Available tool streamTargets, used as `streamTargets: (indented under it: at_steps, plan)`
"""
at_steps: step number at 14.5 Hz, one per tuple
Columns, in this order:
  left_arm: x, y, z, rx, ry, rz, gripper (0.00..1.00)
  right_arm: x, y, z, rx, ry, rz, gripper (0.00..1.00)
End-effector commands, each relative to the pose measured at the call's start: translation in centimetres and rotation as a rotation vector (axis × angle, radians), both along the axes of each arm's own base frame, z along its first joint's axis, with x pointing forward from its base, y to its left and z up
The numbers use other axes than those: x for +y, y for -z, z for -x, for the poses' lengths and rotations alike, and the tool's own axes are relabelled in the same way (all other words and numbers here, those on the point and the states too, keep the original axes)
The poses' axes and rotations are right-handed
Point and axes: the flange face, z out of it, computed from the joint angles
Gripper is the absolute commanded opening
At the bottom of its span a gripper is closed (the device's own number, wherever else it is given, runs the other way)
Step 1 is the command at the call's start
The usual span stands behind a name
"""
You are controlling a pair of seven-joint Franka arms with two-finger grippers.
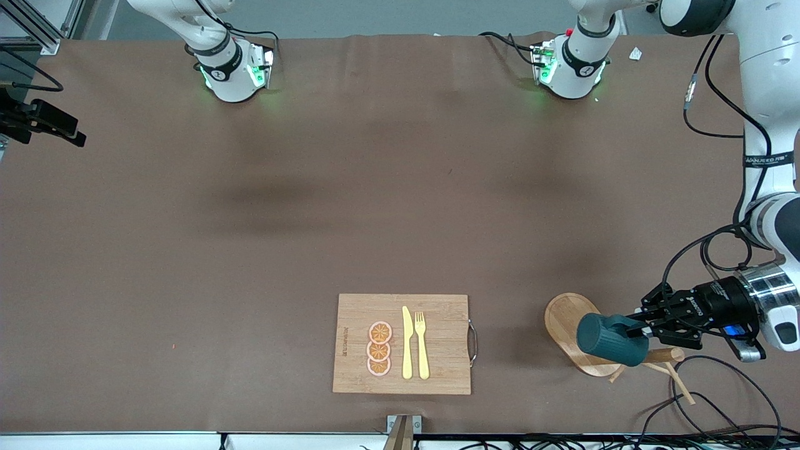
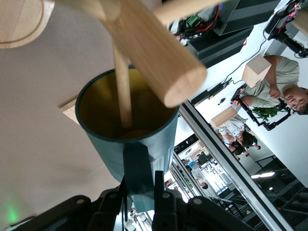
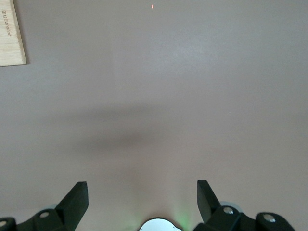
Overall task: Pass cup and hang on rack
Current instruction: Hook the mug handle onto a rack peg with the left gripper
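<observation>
Cup (image 1: 609,339) hangs in my left gripper (image 1: 644,328), my jaws clenched on its small handle (image 2: 138,169), over the rack (image 1: 572,331) at the left arm's end of the desk (image 1: 250,219). I hold it tipped on its side above the rack's oval base, mouth turned toward the post (image 2: 154,53), bottom facing the board (image 1: 402,344). From my left wrist I look straight into the yellow inside of the cup, and a thin peg (image 2: 122,86) runs into its mouth; whether the peg touches the wall I cannot tell. The thick round post crosses above the rim, close to it. More pegs (image 1: 678,378) stick out of the rack toward the front camera, near loose black cables (image 1: 719,400) at the desk edge.

My right gripper (image 3: 142,197) waits with jaws released and nothing between them, over bare brown desk; only a corner of the board shows at the edge of its view. In the front view that gripper shows at the left edge and the arm's base (image 1: 231,72) shows at the top.

The board lies near the front edge of the desk, mid-width, well apart from the rack. On it are three orange slices (image 1: 379,349) in a row, and beside them a yellow knife (image 1: 407,342) and fork (image 1: 422,344) lying parallel, the fork toward the rack's side. A metal handle (image 1: 473,342) is on the board's edge that faces the rack
</observation>
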Motion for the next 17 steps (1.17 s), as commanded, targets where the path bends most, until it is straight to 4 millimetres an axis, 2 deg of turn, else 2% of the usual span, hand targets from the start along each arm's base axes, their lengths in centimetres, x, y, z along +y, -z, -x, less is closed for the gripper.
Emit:
streamTargets:
  at_steps: [1,5,9,17]
  plan:
    - [0.6,0.3,-0.2,-0.006,-0.018,0.032,0.01,0.1,-0.5,0.8,-0.015,0.007,-0.009,1.00]
    - [0.8,1.2,-0.3,0.002,-0.028,0.053,0.01,0.2,-0.5,0.8,-0.015,0.005,-0.009,1.00]
    - [2.2,2.1,-0.4,0.012,-0.063,0.091,0.01,0.3,-0.5,0.8,-0.015,0.004,-0.009,1.00]
    - [2.3,3.2,-0.3,0.027,-0.066,0.095,0.03,0.3,-0.5,0.8,-0.015,0.004,-0.009,1.00]
